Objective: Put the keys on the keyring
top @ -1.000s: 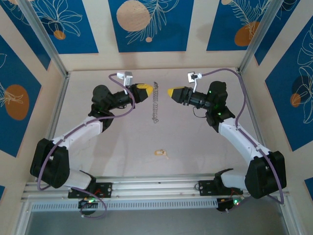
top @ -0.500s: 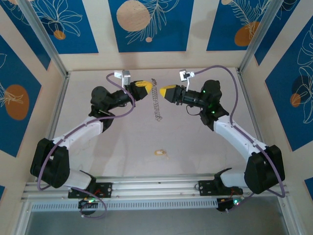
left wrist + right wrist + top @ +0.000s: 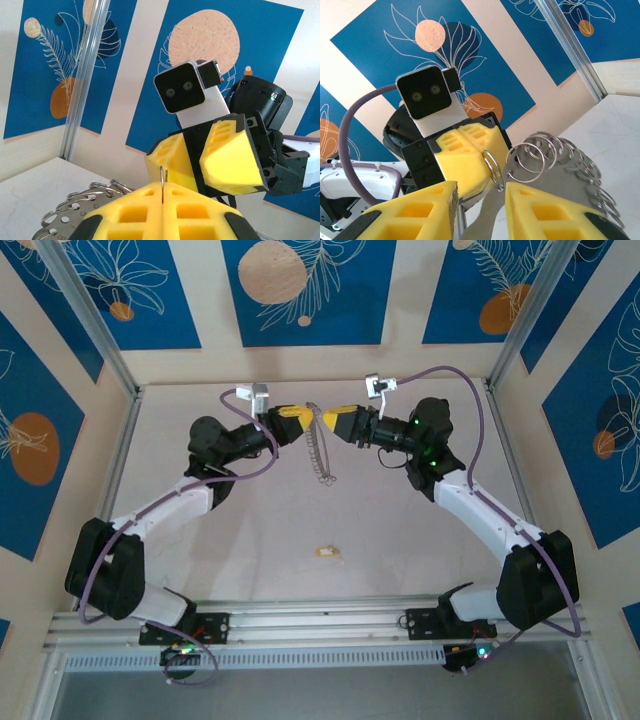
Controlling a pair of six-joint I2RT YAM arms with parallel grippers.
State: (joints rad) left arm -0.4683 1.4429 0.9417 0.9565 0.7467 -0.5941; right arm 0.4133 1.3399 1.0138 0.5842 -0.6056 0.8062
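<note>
The keyring (image 3: pixel 320 450) hangs edge-on like a chain between the two grippers, above the back of the table. My left gripper (image 3: pixel 300 422) is shut on one of its thin wire loops, which pokes up between the closed pads (image 3: pixel 163 187). Its silvery pieces fan out at lower left (image 3: pixel 75 207). My right gripper (image 3: pixel 330 421) faces the left one tip to tip. Its jaws (image 3: pixel 480 200) stand apart, with the ring's loops (image 3: pixel 540 152) and a grey flat piece just above and between them. The keys (image 3: pixel 328 553), a small pale-yellow piece, lie on the table toward the front.
The grey table (image 3: pixel 220 540) is walled by cream and blue panels, with metal posts (image 3: pixel 95 330) at the back corners. Both arm bases sit on the rail (image 3: pixel 320 625) at the near edge.
My right gripper has swung left to meet the left gripper at the keyring, and its jaws have narrowed. The left gripper has stayed in place with the ring. The keys have not moved.
</note>
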